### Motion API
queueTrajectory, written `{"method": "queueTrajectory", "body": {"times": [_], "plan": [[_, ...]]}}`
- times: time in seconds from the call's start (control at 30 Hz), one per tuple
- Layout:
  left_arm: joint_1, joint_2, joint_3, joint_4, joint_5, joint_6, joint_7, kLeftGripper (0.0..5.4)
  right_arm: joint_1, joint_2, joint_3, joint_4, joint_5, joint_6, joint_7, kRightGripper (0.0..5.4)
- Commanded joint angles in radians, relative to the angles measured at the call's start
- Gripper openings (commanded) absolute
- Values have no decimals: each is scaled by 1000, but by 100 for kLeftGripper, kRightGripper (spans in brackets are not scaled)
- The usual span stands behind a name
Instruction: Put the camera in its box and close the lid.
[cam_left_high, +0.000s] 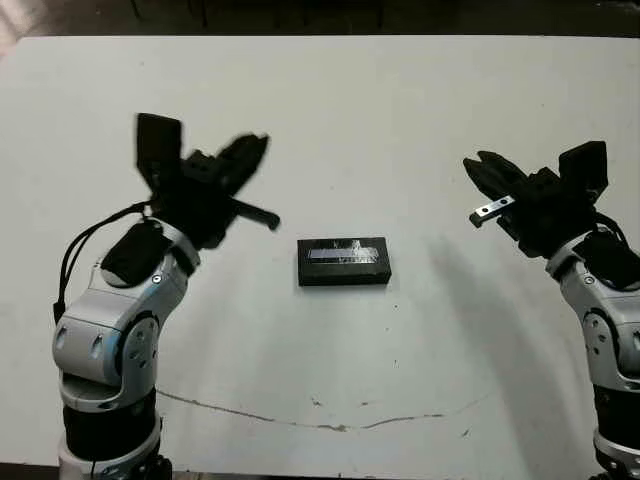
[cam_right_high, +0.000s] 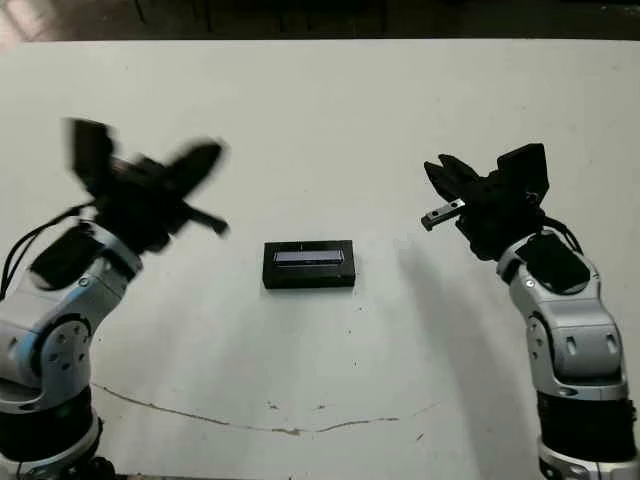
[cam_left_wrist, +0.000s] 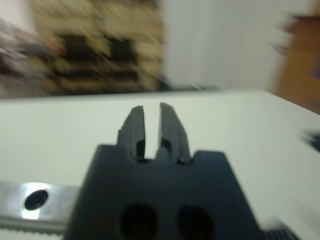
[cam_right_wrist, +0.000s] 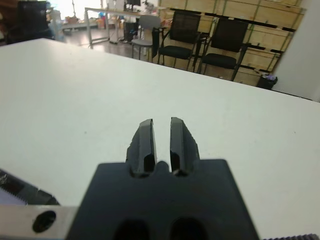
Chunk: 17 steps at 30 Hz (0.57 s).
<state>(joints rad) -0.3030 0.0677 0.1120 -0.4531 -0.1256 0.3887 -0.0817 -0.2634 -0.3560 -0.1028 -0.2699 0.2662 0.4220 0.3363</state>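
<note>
The lid (cam_left_high: 343, 256), its glossy strip up, sits squarely on the box (cam_left_high: 344, 273) at the table's (cam_left_high: 400, 120) centre, so the task looks done; the camera is out of sight, presumably inside. The left gripper (cam_left_wrist: 152, 127) and right gripper (cam_right_wrist: 162, 142) hang raised, well apart from the box on either side, fingers nearly together, a thin gap between them, holding nothing.
</note>
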Motion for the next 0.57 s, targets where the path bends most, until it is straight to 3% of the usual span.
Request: {"method": "queueTrajectory", "body": {"times": [0.03, 0.13, 0.23, 0.4, 0.57], "plan": [[77, 59, 14, 142, 108, -255, 21, 2, 6, 29, 26, 46, -59, -78, -37, 0], [137, 100, 25, 245, 176, -459, 31, 2, 18, 45, 49, 93, -130, -217, -61, 0], [187, 88, 53, 338, 178, -577, 65, 2, 38, 69, 54, 125, -166, -308, -84, 0], [190, 62, 82, 332, 171, -561, 140, 2, 46, 105, 40, 158, -205, -450, -136, 0], [167, 56, 90, 295, 135, -492, 152, 2, 32, 120, 27, 155, -182, -479, -140, 0]]}}
